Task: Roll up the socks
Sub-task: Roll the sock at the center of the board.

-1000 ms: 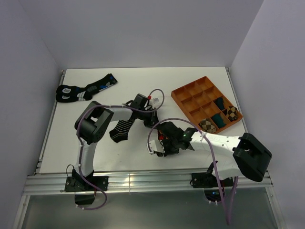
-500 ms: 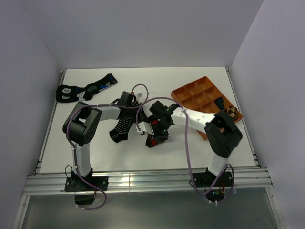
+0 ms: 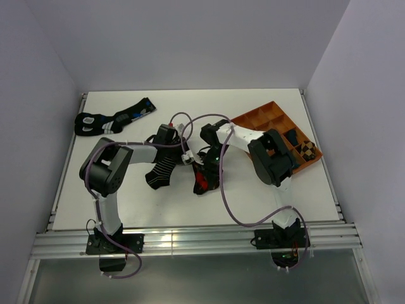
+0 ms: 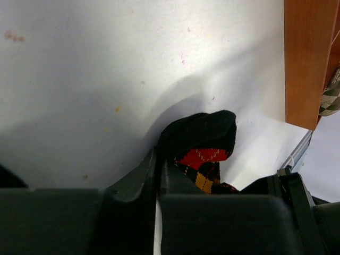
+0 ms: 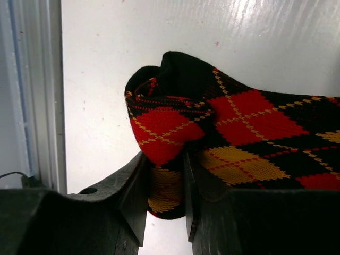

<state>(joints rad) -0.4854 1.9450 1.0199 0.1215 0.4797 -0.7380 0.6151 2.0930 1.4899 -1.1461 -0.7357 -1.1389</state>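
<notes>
Pinching | right tool point(image 5: 166, 183) clamps a fold of argyle sock point(image 5: 239, 122) | left tool point(image 4: 158, 172) closed, sock just ahead

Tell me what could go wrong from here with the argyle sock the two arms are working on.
1. The right gripper pinches only a small fold at the end of the argyle sock; it could slip out.
2. In the top view the left arm and right arm crowd together over that sock, cables looping between them; they might bump or snag.
3. The striped ankle sock lies right beside the left arm and could get dragged along.
</notes>
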